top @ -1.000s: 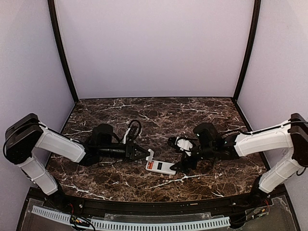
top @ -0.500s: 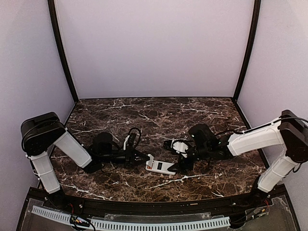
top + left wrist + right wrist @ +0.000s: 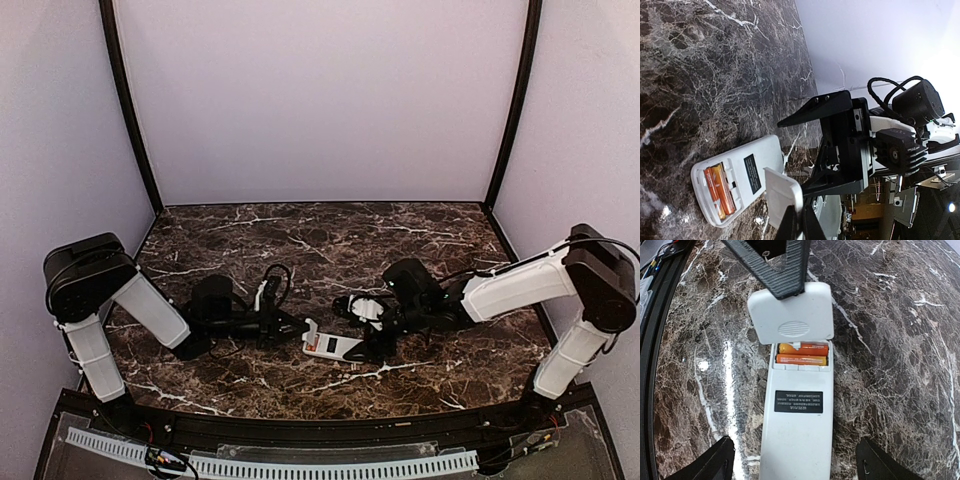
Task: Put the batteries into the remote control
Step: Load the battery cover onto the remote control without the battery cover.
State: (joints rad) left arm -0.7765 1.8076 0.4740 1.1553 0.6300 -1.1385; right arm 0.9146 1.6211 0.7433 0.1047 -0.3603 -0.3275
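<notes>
Two batteries (image 3: 801,359) seated | remote control (image 3: 797,450) label (image 3: 798,401) unreadable | cover (image 3: 791,312) pinched

Both arms stretched low, wrists turned inward, tips facing each other. On the left gripper (image 3: 296,325), jaws pinched tight on the cover plate (image 3: 790,315). On the right gripper (image 3: 366,330), jaws spread wide, just opposite.

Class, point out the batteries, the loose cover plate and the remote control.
batteries (image 3: 801,359), right wrist view, middle of the lower orange cell.
cover plate (image 3: 790,315), right wrist view, flat face above its ridged grip.
remote control (image 3: 797,440), right wrist view, plain white back below the label.
</notes>
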